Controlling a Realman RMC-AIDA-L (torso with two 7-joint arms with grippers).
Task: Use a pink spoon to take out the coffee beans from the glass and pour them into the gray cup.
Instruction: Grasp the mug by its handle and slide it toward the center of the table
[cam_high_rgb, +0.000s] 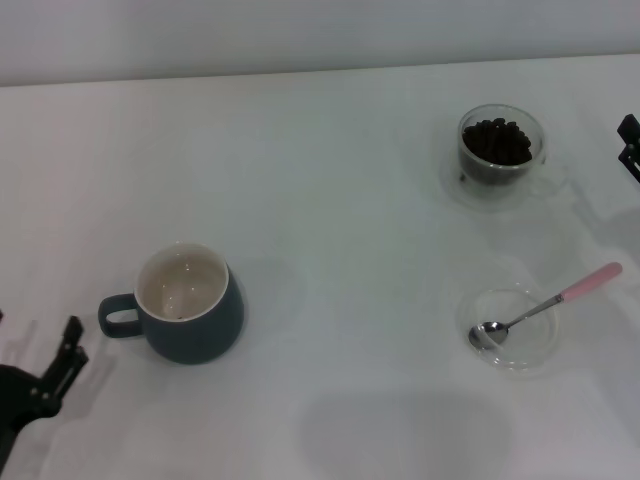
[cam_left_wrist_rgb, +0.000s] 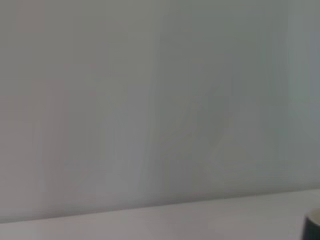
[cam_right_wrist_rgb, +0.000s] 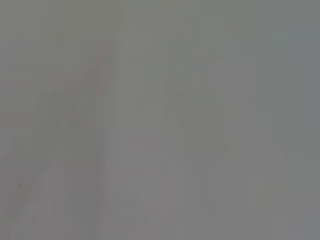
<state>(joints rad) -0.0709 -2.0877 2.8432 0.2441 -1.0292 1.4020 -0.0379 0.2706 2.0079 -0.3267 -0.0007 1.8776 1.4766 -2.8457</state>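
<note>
The gray cup (cam_high_rgb: 187, 318) stands at the near left of the white table, handle pointing left, its cream inside nearly empty. The glass (cam_high_rgb: 500, 160) stands at the far right and holds the coffee beans (cam_high_rgb: 497, 140). The pink spoon (cam_high_rgb: 560, 300) lies with its metal bowl in a flat clear dish (cam_high_rgb: 532, 350) at the near right, its pink handle pointing to the far right. My left gripper (cam_high_rgb: 77, 340) is open and empty, low at the left, near the cup's handle. My right gripper (cam_high_rgb: 630, 145) shows only at the right edge, beside the glass.
The white table (cam_high_rgb: 340, 200) lies between the cup and the glass. A pale wall runs along its far edge. The left wrist view shows wall, table and a dark bit of the cup (cam_left_wrist_rgb: 313, 229). The right wrist view shows only a grey blur.
</note>
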